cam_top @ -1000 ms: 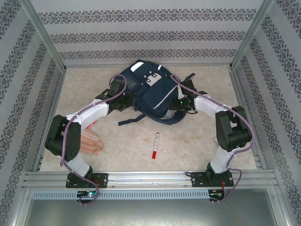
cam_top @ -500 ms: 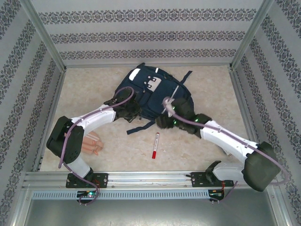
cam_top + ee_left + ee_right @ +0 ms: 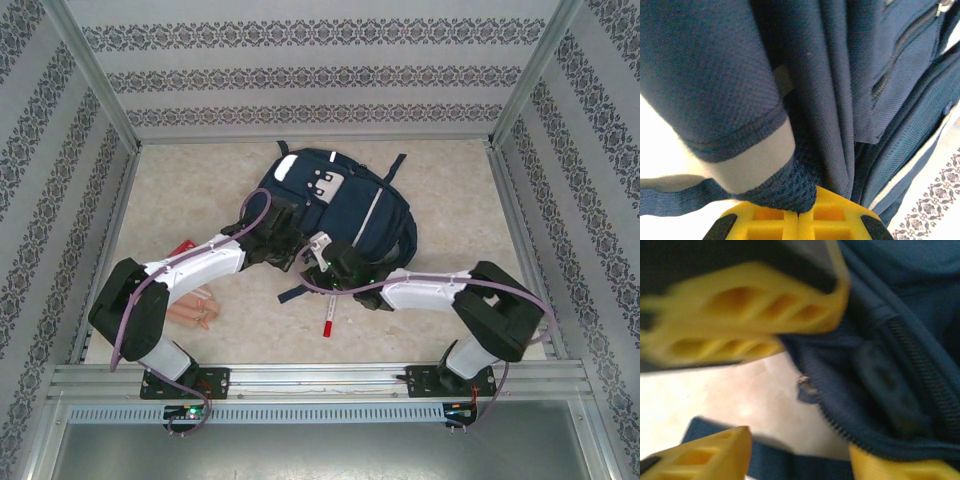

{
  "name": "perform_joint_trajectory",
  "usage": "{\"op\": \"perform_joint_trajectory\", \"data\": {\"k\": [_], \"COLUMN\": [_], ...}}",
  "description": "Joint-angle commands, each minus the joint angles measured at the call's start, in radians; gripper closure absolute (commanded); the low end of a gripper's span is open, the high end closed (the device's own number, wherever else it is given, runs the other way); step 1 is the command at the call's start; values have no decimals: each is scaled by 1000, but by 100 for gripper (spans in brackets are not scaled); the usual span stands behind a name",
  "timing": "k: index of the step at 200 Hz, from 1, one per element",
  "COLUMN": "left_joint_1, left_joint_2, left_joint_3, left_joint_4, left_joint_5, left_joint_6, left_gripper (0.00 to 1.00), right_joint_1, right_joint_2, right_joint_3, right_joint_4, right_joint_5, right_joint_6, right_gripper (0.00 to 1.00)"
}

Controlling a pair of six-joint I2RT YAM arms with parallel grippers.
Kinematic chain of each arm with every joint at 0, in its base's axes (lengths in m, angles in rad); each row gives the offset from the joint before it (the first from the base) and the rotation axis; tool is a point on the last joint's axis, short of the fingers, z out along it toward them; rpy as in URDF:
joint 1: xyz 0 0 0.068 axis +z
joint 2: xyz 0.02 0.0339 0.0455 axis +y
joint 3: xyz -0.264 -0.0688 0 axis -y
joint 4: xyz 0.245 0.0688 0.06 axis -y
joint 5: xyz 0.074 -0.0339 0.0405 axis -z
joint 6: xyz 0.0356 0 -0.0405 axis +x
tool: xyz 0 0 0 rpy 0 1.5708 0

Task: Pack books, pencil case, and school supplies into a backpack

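Table [image 3: 450, 190] with the navy backpack [image 3: 345, 200] lying flat at its centre. Left gripper [image 3: 799, 214] pinches a fold of backpack fabric; right gripper [image 3: 765, 390] is spread, blurred, at the zipper [image 3: 920, 375] edge. Pink pencil case [image 3: 195, 305] lies near-left; the marker [image 3: 326, 322] lies just beneath the right gripper.

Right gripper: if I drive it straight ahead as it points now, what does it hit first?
Most likely the backpack: its zippered edge lies just ahead of the open right gripper, with bare table beside it. The view is blurred, so depth is uncertain.
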Motion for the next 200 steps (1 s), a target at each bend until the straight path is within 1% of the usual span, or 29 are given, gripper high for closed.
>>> {"op": "perform_joint_trajectory", "data": {"k": [1,16,24,36,43,59,65,80,98,114,122,156,181,182,189,192,200], "left_joint_1": [-30,-33,-34,-35,-35,-35,-35,-32,-27,-18,-13,-1,0,-1,-1,-1,-2], "left_joint_2": [-49,-46,-48,-55,-62,-81,-86,-94,-93,-90,-91,-99,-89,-89,-85,-84,-79], "left_joint_3": [-6,-3,-6,-13,-23,-48,-55,-53,-37,-36,-45,-74,-65,-63,-58,-57,-51], "left_joint_4": [95,95,94,83,81,80,78,49,6,-19,-23,-32,-27,-27,-25,-23,-15], "left_joint_5": [86,97,97,90,84,61,51,23,-16,-38,-41,-43,-16,-12,1,7,22], "left_joint_6": [-78,-75,-75,-79,-85,-107,-111,-97,-49,-19,-21,-30,-45,-46,-54,-57,-67], "left_gripper": [100,100,100,100,100,100,100,100,100,100,100,100,100,100,100,100,100], "right_joint_1": [3,3,3,5,5,5,3,-6,-29,-62,-78,-136,-142,-141,-132,-125,-95], "right_joint_2": [70,93,97,100,100,86,76,45,14,-2,-19,-71,-89,-90,-96,-99,-105], "right_joint_3": [47,59,59,61,60,40,29,-2,-42,-70,-88,-141,-146,-146,-150,-153,-158], "right_joint_4": [161,187,209,215,214,211,212,210,205,187,186,189,177,177,182,186,196], "right_joint_5": [148,190,181,181,192,237,236,168,-12,-176,-231,-367,-414,-414,-398,-388,-342], "right_joint_6": [122,172,177,182,186,198,200,195,166,155,150,121,61,59,43,30,-22], "right_gripper": [49,52,53,57,63,80,84,91,100,100,100,100,100,99,83,78,72]}}
